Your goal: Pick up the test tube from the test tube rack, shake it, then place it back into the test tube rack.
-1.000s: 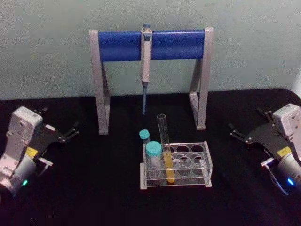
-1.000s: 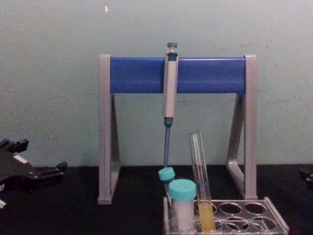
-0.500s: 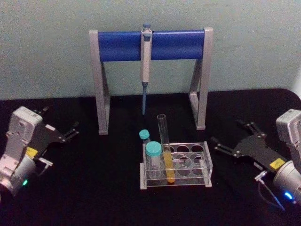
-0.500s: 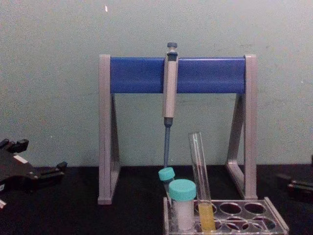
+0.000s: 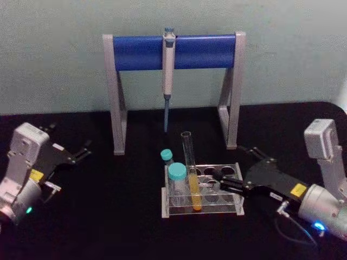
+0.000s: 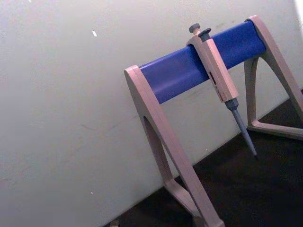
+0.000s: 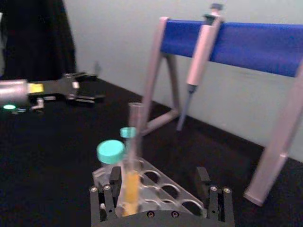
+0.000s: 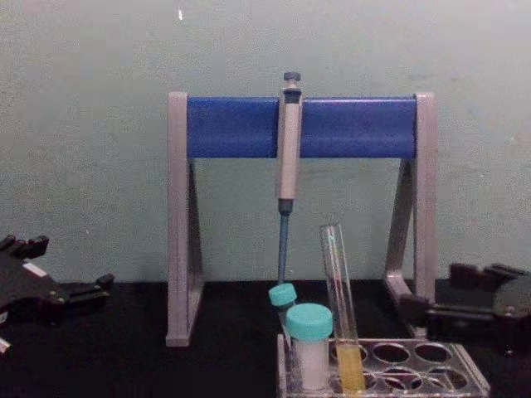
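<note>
Test tube (image 5: 189, 162) clear glass, yellow-orange liquid low down. Rack (image 5: 164, 203) clear plastic. Vials (image 5: 177, 172) have teal caps, the nearer one white inside. Stand (image 5: 200, 51): grey legs, blue bar. Pipette (image 5: 168, 62) pale grey, blue-grey top and tip. Counter (image 5: 108, 216) black, wall (image 5: 54, 54) pale green. Left gripper (image 5: 85, 150) and right gripper (image 5: 230, 167) black, off-white housings, yellow labels; green light left, blue right.

One test tube (image 5: 189, 162), two vials (image 5: 177, 173), one rack (image 5: 222, 209)

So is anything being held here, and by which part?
Nothing is held. The right gripper is open beside the test tube rack, short of the test tube; the left gripper is parked, open.
</note>
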Available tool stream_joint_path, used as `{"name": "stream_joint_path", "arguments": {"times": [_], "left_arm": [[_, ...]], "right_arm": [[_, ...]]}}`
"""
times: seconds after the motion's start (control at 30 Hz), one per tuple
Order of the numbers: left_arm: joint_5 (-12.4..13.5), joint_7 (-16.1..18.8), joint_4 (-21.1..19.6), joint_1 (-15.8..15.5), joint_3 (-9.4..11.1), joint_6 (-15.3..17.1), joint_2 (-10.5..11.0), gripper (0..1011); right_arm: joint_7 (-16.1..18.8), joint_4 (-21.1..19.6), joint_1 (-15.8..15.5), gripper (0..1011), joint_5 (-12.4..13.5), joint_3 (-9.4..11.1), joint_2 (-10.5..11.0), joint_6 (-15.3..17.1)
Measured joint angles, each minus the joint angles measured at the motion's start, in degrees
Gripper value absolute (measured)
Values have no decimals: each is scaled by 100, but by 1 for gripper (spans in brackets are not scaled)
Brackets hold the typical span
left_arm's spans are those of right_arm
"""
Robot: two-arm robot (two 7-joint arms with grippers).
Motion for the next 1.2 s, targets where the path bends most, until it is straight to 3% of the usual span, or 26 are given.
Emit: {"name": "stream_joint_path", "arguments": {"times": [0.13,0.37,0.9,1.2], "left_arm": [[0,0,0,0,0,0,0,1001],[0,0,0,0,0,0,0,1001],[0,0,0,0,0,0,0,1001],[0,0,0,0,0,0,0,1001]], "right_arm": [[338,77,254,1000,36,-119,-88,260],[601,243,643,1000,26,-331,-229,494],[772,938,1403,1000,56,-739,-611,841],[778,1168,1611,1000,30,-844,-715,892]]}}
